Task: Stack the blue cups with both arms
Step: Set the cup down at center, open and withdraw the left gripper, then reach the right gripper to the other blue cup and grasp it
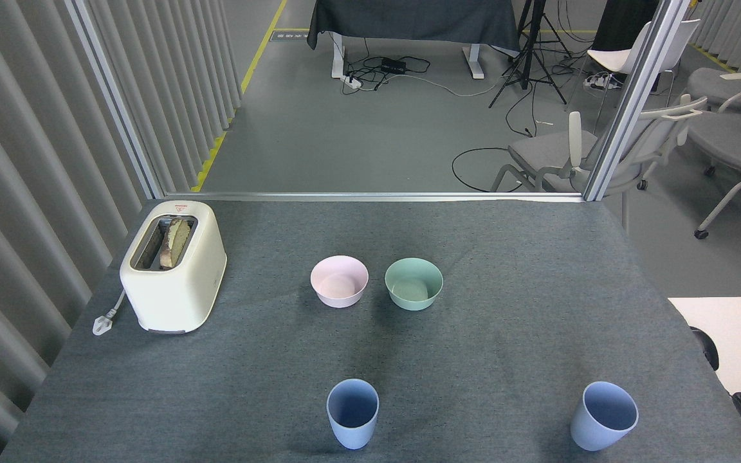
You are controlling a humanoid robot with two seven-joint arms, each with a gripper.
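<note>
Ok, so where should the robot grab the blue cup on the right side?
Probably around the upper wall of the right blue cup, just under the rim, coming in from the near side. It stands upright, open end up, widest at the top, and nothing stands close beside it.

Not much to read here — the cream toaster [173, 267] at the far left has a small red mark on its top far edge, but it's too tiny to make out. Nothing else carries lettering.
</note>
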